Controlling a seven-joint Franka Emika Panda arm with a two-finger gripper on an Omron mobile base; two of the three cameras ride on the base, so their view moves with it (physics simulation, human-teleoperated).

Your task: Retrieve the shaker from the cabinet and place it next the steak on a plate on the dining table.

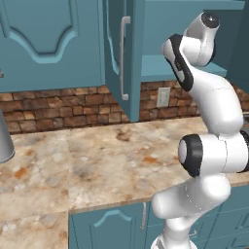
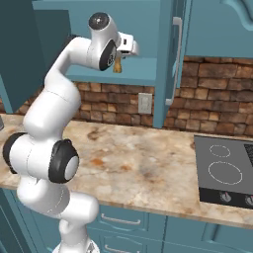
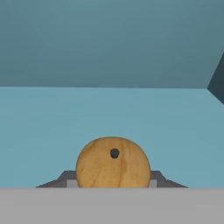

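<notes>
The tan wooden shaker (image 3: 113, 164) stands on the teal shelf (image 3: 109, 122) inside the open cabinet (image 1: 160, 68); in the hand view I look down on its round top. My gripper (image 3: 113, 183) is shut on it, with a dark finger tip pressed against each side. In the right base view the shaker (image 2: 117, 66) shows just under my hand (image 2: 126, 47), above the shelf's front edge (image 2: 113, 79). The steak, the plate and the dining table are out of view.
The cabinet door (image 2: 165, 59) stands open to the right of my hand, its pale bar handle (image 2: 175, 59) facing out. Below lies a marbled counter (image 1: 97, 160) backed by brick with a wall outlet (image 2: 145, 103). A cooktop (image 2: 225, 170) sits at the right, a grey vessel (image 1: 4, 141) at the far left.
</notes>
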